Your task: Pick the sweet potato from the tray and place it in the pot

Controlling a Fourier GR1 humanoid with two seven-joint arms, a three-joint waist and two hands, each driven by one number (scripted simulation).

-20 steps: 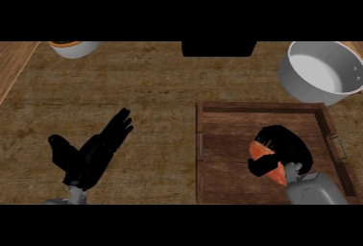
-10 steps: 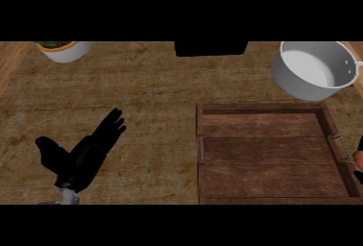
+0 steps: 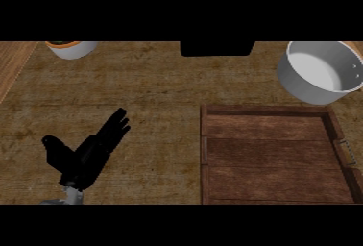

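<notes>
- Sweet potato: not visible anywhere in the head view; its position cannot be told.
- Tray (image 3: 273, 166): a dark wooden rectangle with a raised rim and small metal handles on its short sides, lying on the tabletop (image 3: 156, 86) well to the right of the fingers; only bare boards show inside it.
- Pot (image 3: 320, 71): a grey metal vessel with a pale interior, standing just beyond the tray's far right corner, far to the right of the fingertips and farther from the robot than they are.
- Left hand (image 3: 83, 157): rests at the lower left with its fingers (image 3: 113, 127) straight, close together and holding nothing; they point away and slightly to the right, the thumb splayed out to the left.
- Right hand: outside the view.
- White bowl (image 3: 72, 48): at the far left edge, well beyond the fingertips, with something orange at its rim.
- Dark block (image 3: 217, 48): at the far edge, beyond and to the right of the fingertips.
</notes>
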